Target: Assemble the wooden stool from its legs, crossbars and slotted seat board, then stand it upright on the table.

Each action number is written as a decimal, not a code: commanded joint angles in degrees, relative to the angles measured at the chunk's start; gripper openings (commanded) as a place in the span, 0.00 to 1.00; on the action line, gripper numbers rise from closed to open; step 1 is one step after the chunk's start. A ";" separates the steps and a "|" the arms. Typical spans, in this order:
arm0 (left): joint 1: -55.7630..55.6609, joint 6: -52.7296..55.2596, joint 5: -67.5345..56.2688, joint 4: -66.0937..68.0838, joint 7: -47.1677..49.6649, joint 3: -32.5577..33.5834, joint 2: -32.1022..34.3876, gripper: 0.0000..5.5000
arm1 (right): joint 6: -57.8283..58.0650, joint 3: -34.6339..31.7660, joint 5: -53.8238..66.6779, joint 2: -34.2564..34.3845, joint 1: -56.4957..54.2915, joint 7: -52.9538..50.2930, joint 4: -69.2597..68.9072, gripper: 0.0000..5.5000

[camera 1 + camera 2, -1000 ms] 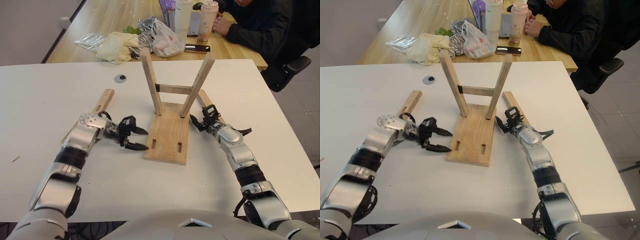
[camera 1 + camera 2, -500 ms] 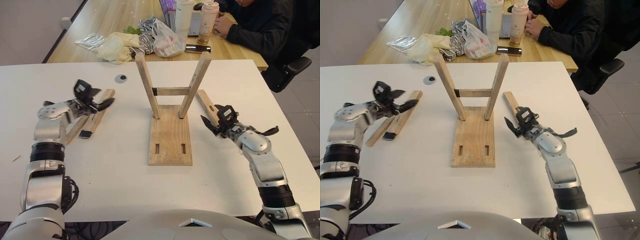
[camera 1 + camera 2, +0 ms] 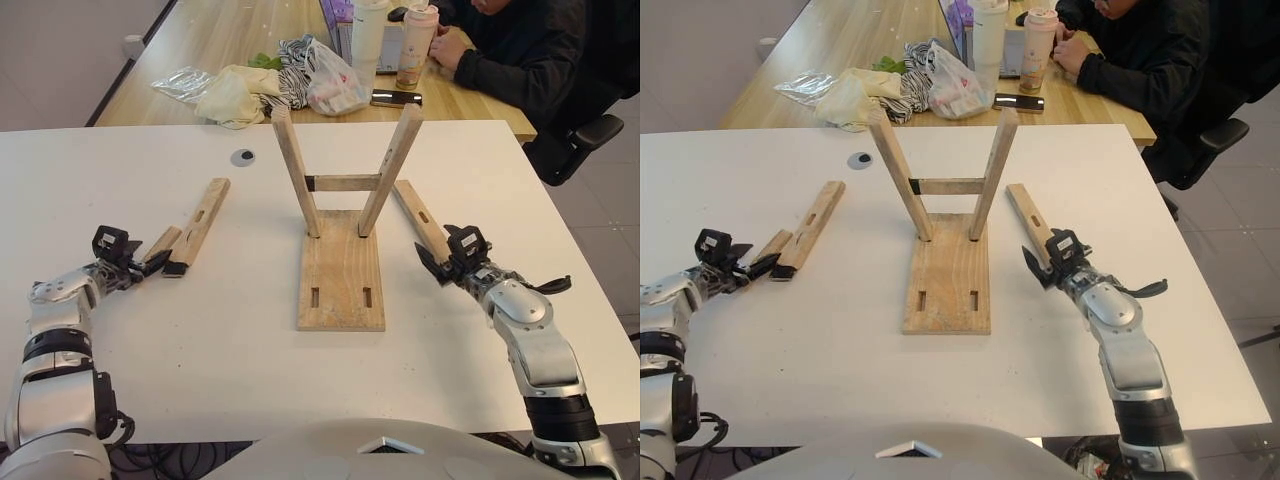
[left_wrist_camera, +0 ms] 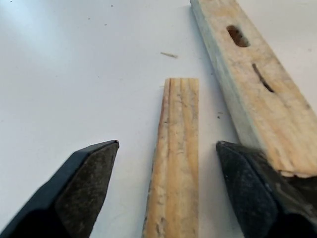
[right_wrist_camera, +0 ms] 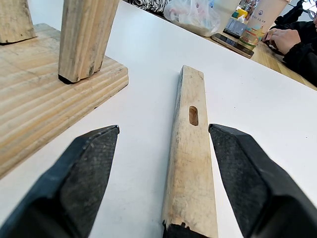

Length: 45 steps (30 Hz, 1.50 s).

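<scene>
1. I've backed both arms away from the seat board (image 3: pixel 340 285), which lies flat between them
2. Left gripper (image 4: pixel 167 145) now gapes around the loose crossbar (image 4: pixel 179 109)
3. Right gripper (image 5: pixel 164 128), open, straddles the loose leg (image 5: pixel 190 163); grasping comes next

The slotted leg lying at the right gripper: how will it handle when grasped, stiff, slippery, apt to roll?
Probably stiff: the leg is a solid wooden bar. Unlikely to roll, since it lies on a flat face on the table. Its rough grain should give the right gripper, open astride its end, fair friction.
</scene>
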 commanded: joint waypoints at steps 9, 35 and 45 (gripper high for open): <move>3.61 0.39 1.88 7.09 -1.43 -1.14 1.30 0.39 | 0.88 -0.29 -0.10 -0.09 -1.56 -0.19 1.17 0.61; -25.22 -8.34 -11.83 -46.37 9.16 -5.27 -22.90 0.23 | 8.54 -23.33 52.24 10.40 -28.72 -6.62 -7.18 0.61; -21.88 -8.64 -8.76 -53.28 9.62 -13.07 -30.61 0.23 | 10.83 -13.37 62.79 15.68 -35.67 -10.94 -9.89 0.61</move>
